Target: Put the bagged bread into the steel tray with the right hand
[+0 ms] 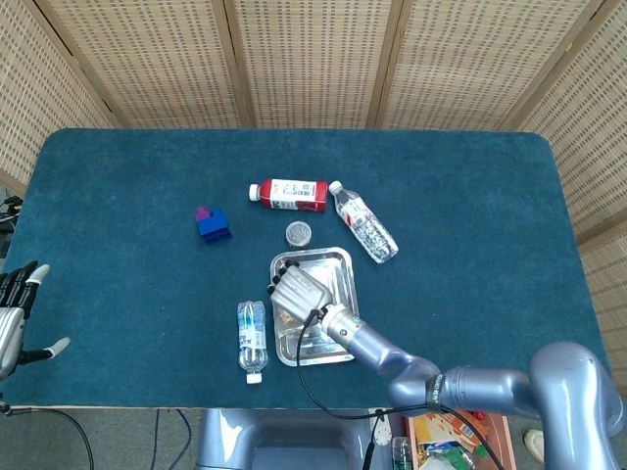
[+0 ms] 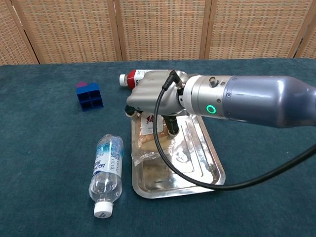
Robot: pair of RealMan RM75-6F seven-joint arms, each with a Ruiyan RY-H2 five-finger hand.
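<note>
The bagged bread point(image 2: 147, 139) hangs from my right hand point(image 2: 154, 100) over the left half of the steel tray point(image 2: 203, 154). The bag's lower end touches the tray floor near its left rim. In the head view the right hand point(image 1: 297, 290) covers the tray's point(image 1: 341, 279) left side, and a bit of the bread point(image 1: 285, 315) shows just beneath it. The fingers still grip the top of the bag. My left hand point(image 1: 13, 324) stays off the table's left edge, fingers spread, holding nothing.
A water bottle point(image 2: 106, 174) lies just left of the tray. A red juice bottle point(image 1: 288, 194), a second clear bottle point(image 1: 362, 221) and a small jar point(image 1: 299, 233) lie behind the tray. A blue block point(image 2: 89, 95) stands at the far left.
</note>
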